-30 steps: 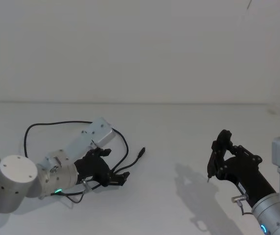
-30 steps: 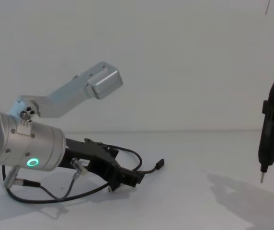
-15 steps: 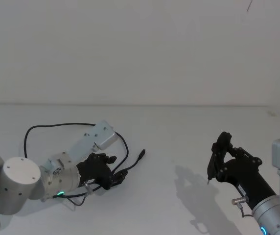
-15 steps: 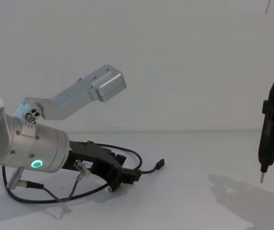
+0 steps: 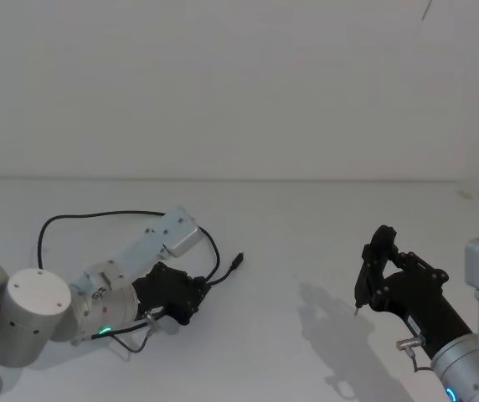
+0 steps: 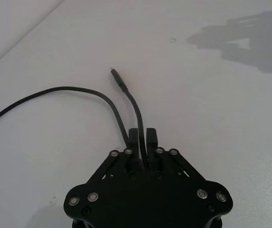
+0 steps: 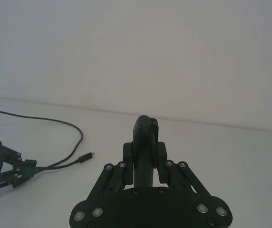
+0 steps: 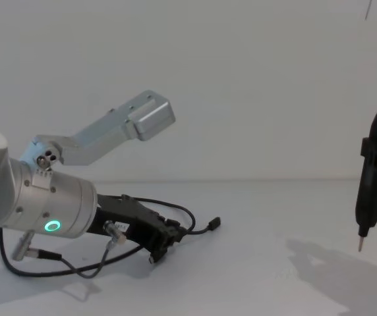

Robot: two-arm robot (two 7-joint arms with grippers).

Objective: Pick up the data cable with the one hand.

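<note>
Pinches the data cable (image 6: 136,108) a little behind its plug between shut jaws of the left gripper (image 6: 141,137), low over the table (image 5: 306,226), with a pen-like tool (image 8: 368,187) clamped in the right gripper (image 7: 145,145), aloft.

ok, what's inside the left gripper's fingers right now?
The data cable, pinched between the shut fingers of the left gripper, plug sticking out ahead. How it runs on under the gripper body is covered. The right gripper holds a pen-like tool.
</note>
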